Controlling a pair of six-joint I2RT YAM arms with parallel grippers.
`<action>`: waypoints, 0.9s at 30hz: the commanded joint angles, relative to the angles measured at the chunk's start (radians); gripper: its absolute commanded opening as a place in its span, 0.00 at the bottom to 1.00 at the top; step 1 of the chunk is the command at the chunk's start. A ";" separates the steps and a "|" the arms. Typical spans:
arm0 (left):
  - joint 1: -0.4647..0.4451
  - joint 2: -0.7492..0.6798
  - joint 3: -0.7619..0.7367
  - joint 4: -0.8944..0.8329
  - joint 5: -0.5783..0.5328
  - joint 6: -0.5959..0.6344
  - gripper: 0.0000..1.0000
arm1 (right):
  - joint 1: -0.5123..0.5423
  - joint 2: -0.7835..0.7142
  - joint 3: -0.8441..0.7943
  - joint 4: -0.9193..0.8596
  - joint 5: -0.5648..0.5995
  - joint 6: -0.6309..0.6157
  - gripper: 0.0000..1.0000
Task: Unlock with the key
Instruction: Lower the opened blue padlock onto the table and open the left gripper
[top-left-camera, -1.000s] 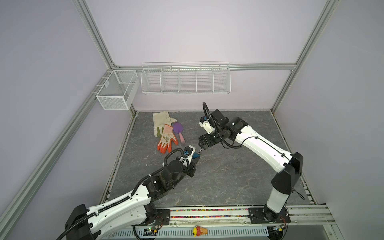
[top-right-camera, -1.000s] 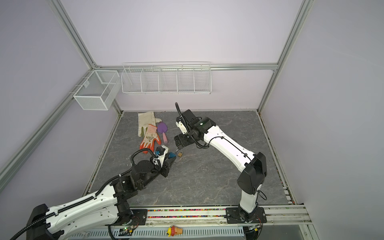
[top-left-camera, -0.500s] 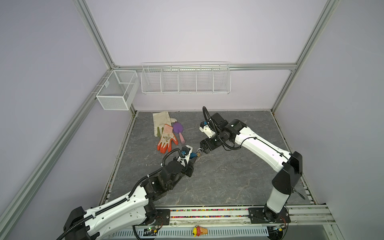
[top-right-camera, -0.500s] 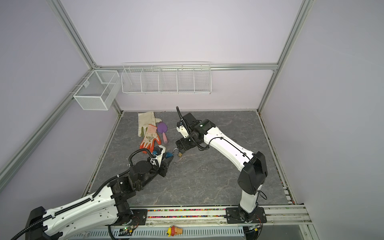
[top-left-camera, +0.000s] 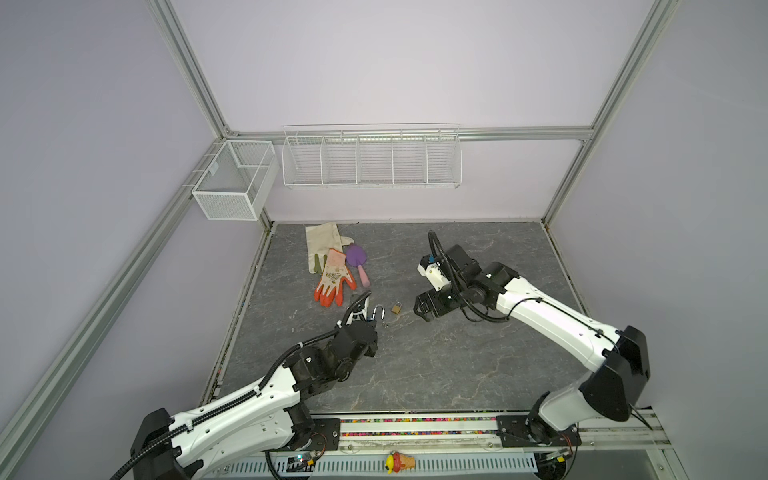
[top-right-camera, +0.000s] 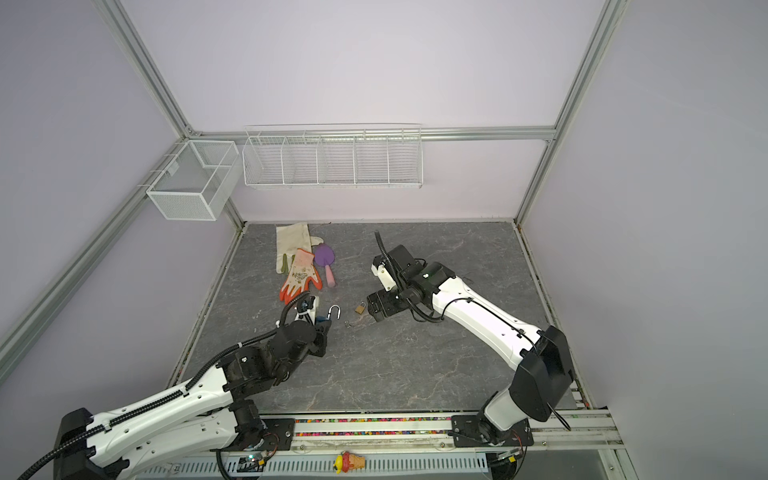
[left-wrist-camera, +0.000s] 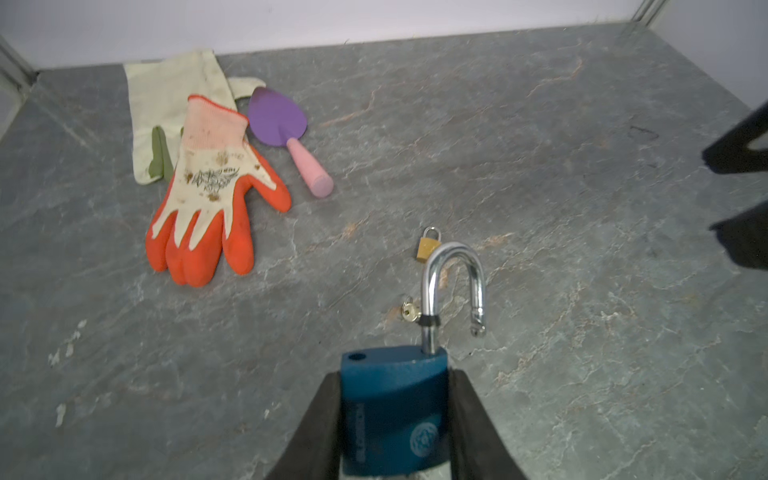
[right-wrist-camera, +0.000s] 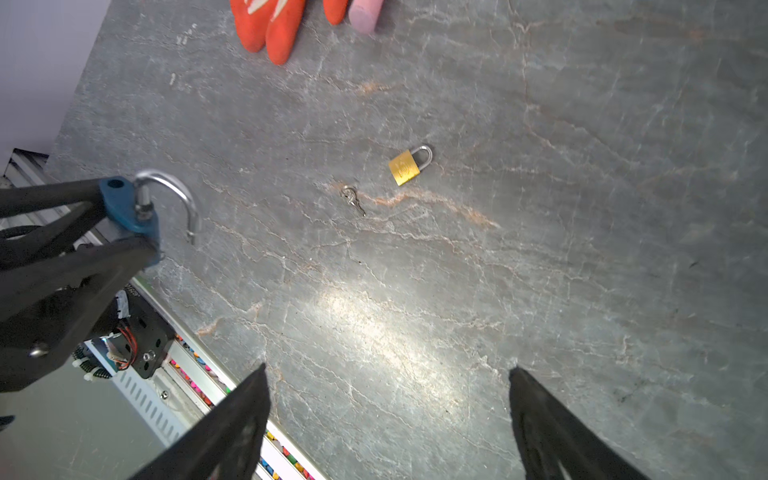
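Left gripper (left-wrist-camera: 395, 380): clamped on the blue lock (left-wrist-camera: 390, 419), a finger on either side of its body, logo face toward my wrist camera. The lock stands upright in the grip. Shackle (left-wrist-camera: 453, 270) is open: one leg sits in the body, and the free end hangs clear, swung away from its hole.

Key (right-wrist-camera: 353, 198): flat on the worktop (top-left-camera: 457, 361) near its middle, a little toward the left edge. Neither gripper touches it. It lies between the blue lock and the brass lock (right-wrist-camera: 405, 166), just beside the brass one with a small gap. It is too small for me to read which lock it fits.

Brass lock: flat on the worktop, shackle shut.

Right gripper (right-wrist-camera: 387, 370): jaws wide, nothing between them. In both top views it is well above the worktop, just on the right-edge side of the brass lock, with the fingertips pointing at it.

Toward the far left corner there is a white glove (left-wrist-camera: 166, 95) lying flat. An orange glove (left-wrist-camera: 208, 199) overlaps it, fingers toward the near edge. A trowel (left-wrist-camera: 286, 133) with a purple blade and pink handle lies just beside the orange glove. I cannot tell whether they touch.
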 joint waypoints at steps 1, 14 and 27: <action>0.035 0.038 -0.001 -0.124 0.080 -0.150 0.00 | 0.004 -0.030 -0.106 0.153 -0.011 0.124 0.90; 0.180 0.206 -0.102 -0.017 0.301 -0.283 0.00 | 0.050 -0.023 -0.235 0.288 0.032 0.241 0.90; 0.193 0.348 -0.101 -0.018 0.309 -0.311 0.00 | 0.072 0.008 -0.226 0.278 0.076 0.228 0.90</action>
